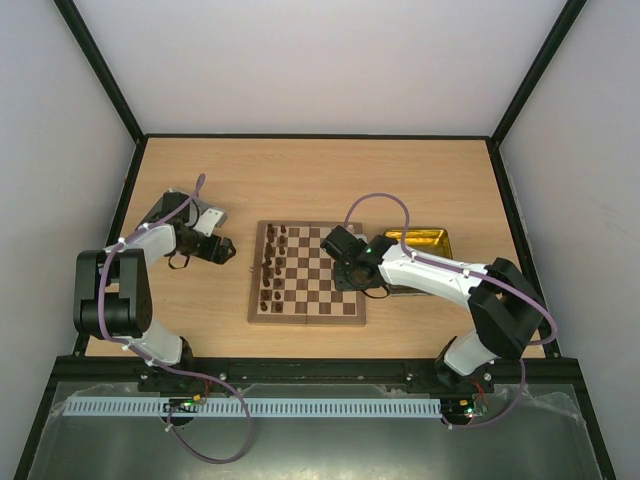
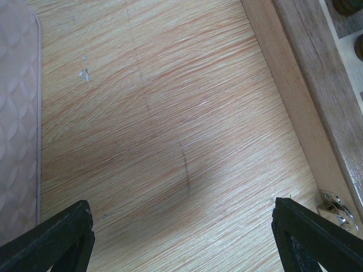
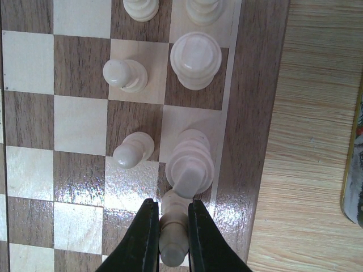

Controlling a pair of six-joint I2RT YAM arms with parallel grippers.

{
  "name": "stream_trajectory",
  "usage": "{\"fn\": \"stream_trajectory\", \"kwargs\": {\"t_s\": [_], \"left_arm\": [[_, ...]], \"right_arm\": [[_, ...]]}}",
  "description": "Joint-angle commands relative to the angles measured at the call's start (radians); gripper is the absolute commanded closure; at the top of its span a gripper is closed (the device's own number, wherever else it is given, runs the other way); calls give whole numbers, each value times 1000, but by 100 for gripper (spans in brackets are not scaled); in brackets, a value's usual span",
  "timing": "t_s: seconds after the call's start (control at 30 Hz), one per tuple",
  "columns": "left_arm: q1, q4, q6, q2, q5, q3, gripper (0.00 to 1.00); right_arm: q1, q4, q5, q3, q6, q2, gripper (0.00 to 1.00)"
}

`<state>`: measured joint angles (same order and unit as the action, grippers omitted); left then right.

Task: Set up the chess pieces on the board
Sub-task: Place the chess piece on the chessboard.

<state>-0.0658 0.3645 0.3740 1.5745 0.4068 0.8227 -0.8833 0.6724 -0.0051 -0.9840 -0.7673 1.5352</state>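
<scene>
Board [image 1: 320, 295] lies on the table [image 1: 300, 180], dark pieces [image 1: 272, 265] along its left, cream ones [image 3: 195, 59] at its right. Right gripper [image 3: 173, 207] pinches a cream piece [image 3: 173, 241] there; left gripper [image 2: 181, 204] gapes wide, empty, left of the board.

A gold tray [image 1: 438, 233] sits on the wooden table [image 1: 300, 175], towards its right.

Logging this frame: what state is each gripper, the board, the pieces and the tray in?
left gripper, open, empty, above the table.
right gripper, shut on the held cream piece.
held cream piece, pinched at the edge of the board.
other cream pieces, upright on squares.
dark pieces, along the opposite side; too small to tell whether upright.
board, flat, partly set.
tray, flat; contents unclear.
</scene>
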Motion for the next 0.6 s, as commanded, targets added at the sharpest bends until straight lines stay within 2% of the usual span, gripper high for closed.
{"fn": "stream_trajectory", "kwargs": {"t_s": [0.0, 0.57], "left_arm": [[3, 8, 4, 9, 5, -5, 14], [3, 7, 3, 7, 5, -8, 14]], "right_arm": [[-4, 14, 29, 7, 6, 15, 93], [-3, 12, 39, 21, 6, 12, 93]]}}
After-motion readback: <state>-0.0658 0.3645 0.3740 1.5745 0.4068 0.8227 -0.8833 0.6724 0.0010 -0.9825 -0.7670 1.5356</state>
